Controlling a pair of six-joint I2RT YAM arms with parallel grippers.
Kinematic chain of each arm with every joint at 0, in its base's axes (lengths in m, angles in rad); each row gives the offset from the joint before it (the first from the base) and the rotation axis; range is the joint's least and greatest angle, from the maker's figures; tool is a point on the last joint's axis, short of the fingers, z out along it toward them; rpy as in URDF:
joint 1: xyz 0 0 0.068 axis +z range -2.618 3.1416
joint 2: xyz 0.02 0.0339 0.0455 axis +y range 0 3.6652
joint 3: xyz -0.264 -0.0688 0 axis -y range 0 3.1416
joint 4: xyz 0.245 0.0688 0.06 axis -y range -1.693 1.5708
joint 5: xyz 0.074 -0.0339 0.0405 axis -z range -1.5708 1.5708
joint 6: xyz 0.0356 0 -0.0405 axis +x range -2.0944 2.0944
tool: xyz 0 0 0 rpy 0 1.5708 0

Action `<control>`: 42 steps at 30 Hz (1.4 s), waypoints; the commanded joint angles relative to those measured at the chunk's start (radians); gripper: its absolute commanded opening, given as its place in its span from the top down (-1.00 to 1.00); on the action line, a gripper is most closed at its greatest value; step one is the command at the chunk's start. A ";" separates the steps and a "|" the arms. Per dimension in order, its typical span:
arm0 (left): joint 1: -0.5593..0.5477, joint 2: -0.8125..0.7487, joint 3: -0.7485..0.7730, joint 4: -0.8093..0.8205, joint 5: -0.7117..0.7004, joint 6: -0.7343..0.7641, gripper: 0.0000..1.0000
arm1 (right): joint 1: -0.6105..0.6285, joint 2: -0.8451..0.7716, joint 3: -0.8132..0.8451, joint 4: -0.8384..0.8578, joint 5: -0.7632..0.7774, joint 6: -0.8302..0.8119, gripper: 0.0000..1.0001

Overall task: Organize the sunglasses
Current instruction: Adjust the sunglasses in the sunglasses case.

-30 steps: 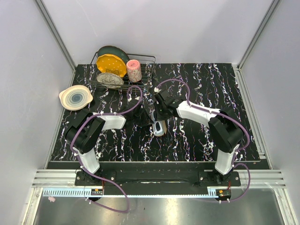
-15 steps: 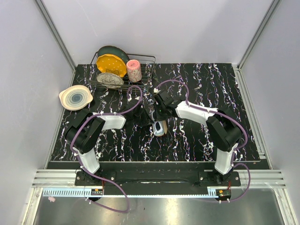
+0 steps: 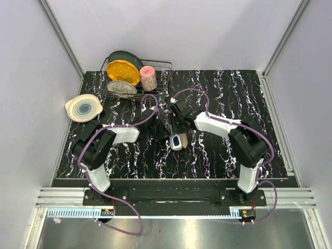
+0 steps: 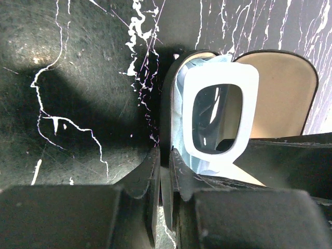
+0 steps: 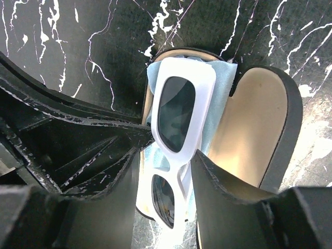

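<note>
The fingers [image 5: 111,155] of the right gripper [image 5: 171,143] stand apart, flanking the white-framed sunglasses [image 5: 179,114], which lie on a light-blue square cloth [image 5: 220,96] inside the open black oblong case [image 5: 259,129] near the table's middle. The left gripper [image 4: 165,176] is pinched together on the case's side wall, steadying it. We judge the placing step all but done. Next we must lift the right gripper straight up, clear of the frame, then fold the lid over. Both arms reach inward, wrists tipped down over the case.
</note>
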 commanded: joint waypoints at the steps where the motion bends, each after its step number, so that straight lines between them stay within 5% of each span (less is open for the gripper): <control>1: 0.006 0.026 0.011 -0.024 -0.010 0.010 1.00 | -0.013 -0.058 0.012 -0.070 0.054 -0.012 -0.02; 21: 0.002 0.040 0.014 -0.023 -0.004 0.008 1.00 | -0.011 -0.020 0.041 -0.162 0.141 -0.029 0.04; 28: 0.003 0.038 0.015 -0.024 -0.006 0.011 1.00 | -0.005 0.022 0.064 -0.178 0.139 -0.041 0.27; 36: 0.002 0.043 0.015 -0.024 -0.001 0.011 1.00 | 0.006 0.050 0.064 -0.204 0.167 -0.054 0.19; 42: 0.002 0.044 0.015 -0.024 -0.001 0.014 1.00 | 0.009 0.068 0.066 -0.202 0.176 -0.054 0.38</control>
